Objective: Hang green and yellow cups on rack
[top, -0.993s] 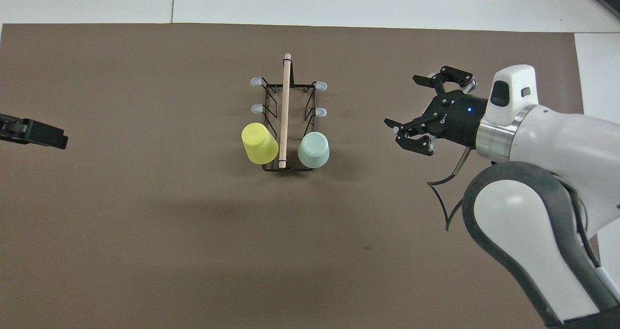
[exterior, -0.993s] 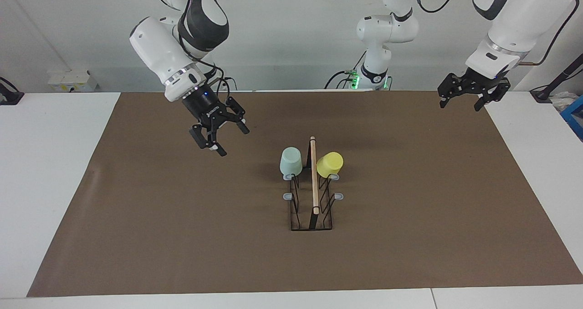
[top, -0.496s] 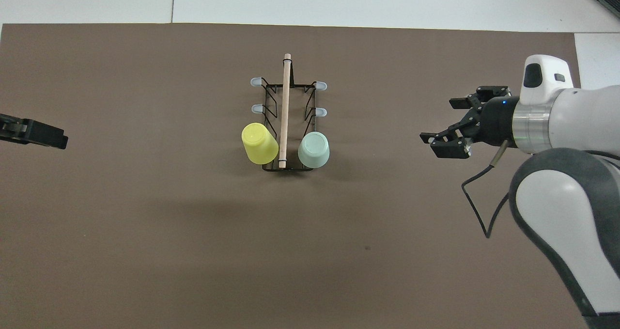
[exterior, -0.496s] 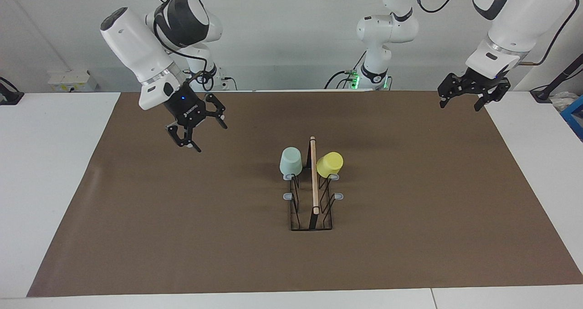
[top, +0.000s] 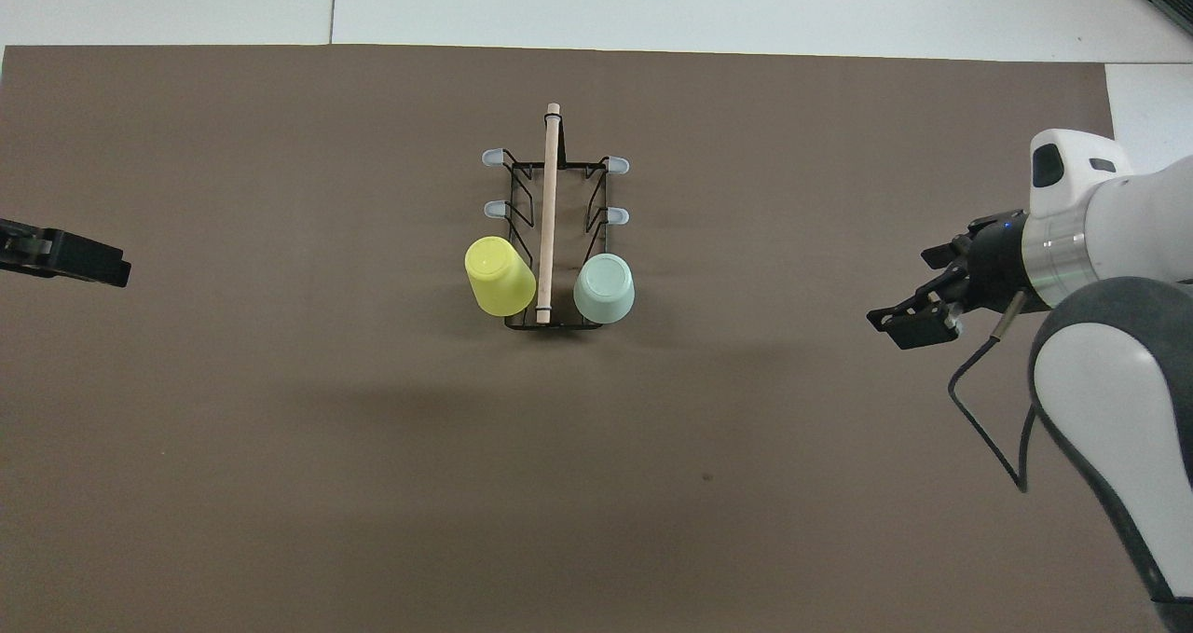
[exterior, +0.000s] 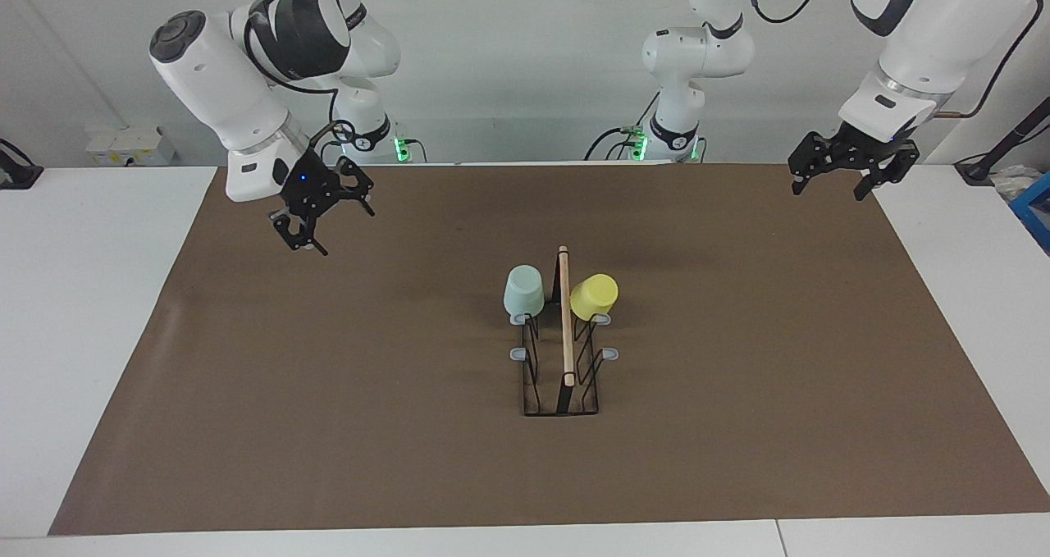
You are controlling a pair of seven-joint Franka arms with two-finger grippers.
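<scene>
Hovering wide open over the mat's (exterior: 328, 426) ends, both tools, left (exterior: 845, 166) and right (exterior: 322, 216), hold nothing.

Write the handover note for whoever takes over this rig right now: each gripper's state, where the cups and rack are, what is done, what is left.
Left gripper: open, empty, raised over the mat's edge at the left arm's end of the table; waiting.
Right gripper: open, empty, raised over the mat toward the right arm's end.
Rack: mid-table on the brown mat.
Green cup and yellow cup: each upside down on a prong at the rack's end nearest the robots, one on either side of the wooden bar.
Done: both cups appear hung.
Left: apparently nothing; four prongs are bare.
</scene>
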